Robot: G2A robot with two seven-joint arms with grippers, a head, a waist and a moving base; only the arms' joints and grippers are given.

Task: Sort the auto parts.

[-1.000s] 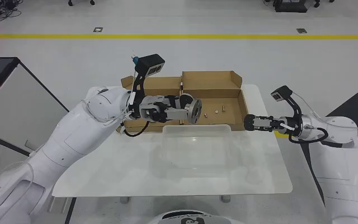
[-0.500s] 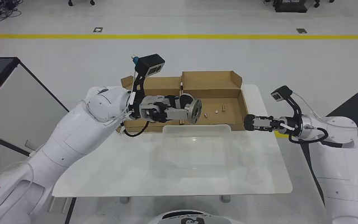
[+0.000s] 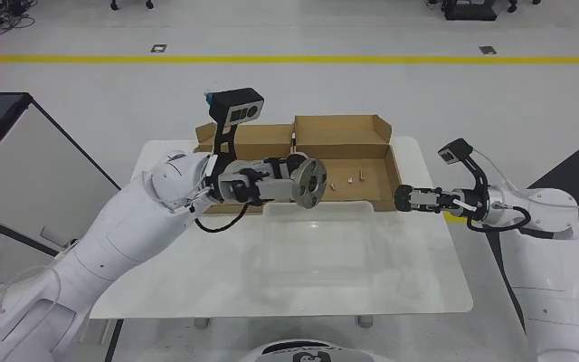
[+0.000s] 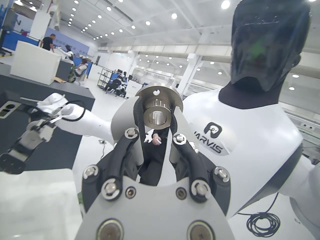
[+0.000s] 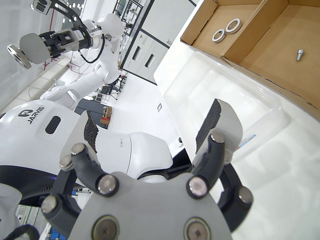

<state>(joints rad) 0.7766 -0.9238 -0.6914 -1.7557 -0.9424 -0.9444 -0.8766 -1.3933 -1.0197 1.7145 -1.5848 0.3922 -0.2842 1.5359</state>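
On a pale floor [image 3: 407, 90] with a yellow line [image 3: 289, 59], a white table [image 3: 416, 281] is carrying a divided cardboard box [image 3: 344, 136], washers [image 5: 226, 31] one side, bolts [image 5: 298, 54] the other, and a clear bin [image 3: 317, 206]; the left gripper [image 4: 157, 112] is clamping a flanged metal part [image 4: 165, 93] above the box's near edge, the right gripper [image 5: 155, 116] is hanging open-fingered nearby.

Bright, even light from rows of ceiling lamps [image 4: 225, 4]; strong fisheye bending at wrist-view edges.

Right pincer [image 5: 152, 112] stands open near clear tray [image 5: 281, 116]; two rings [image 5: 219, 36] lie in cardboard box [image 5: 197, 23].
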